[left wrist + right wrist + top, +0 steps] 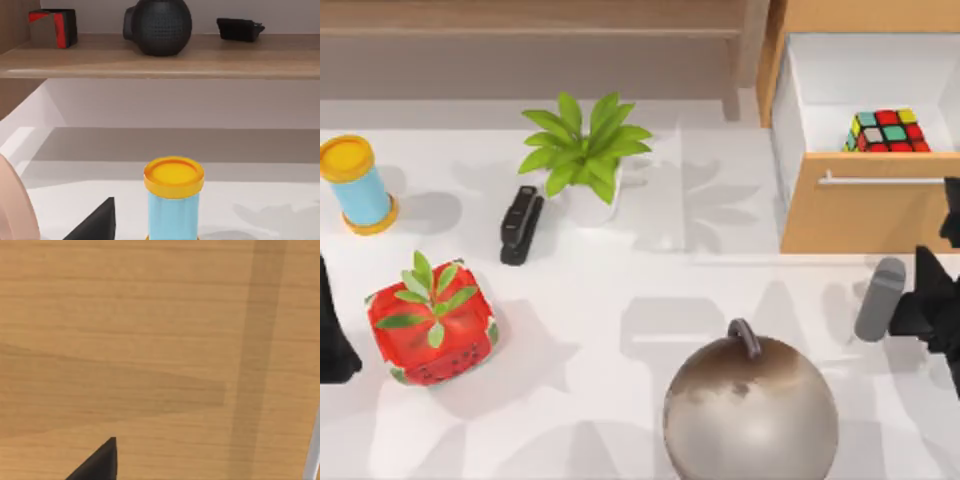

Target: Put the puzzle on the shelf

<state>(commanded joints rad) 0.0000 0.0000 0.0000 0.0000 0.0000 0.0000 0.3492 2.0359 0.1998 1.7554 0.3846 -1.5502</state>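
You will find no readable text, label, brand, number or sign here: the puzzle (887, 131) carries plain coloured stickers, and the blue canister (356, 187) and the stapler (520, 224) are unmarked.

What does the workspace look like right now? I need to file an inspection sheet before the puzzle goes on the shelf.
Surface: white table.
Job's things: puzzle lies in the open drawer of the cabinet at the right; shelf runs along the back.
Clutter: potted plant, stapler, blue tube with yellow cap, strawberry cube, round weight.
Grippers: left gripper at the left edge; right gripper in front of the drawer.
Cables: nothing seen.
Surroundings: three dark items on the shelf, in the left wrist view.
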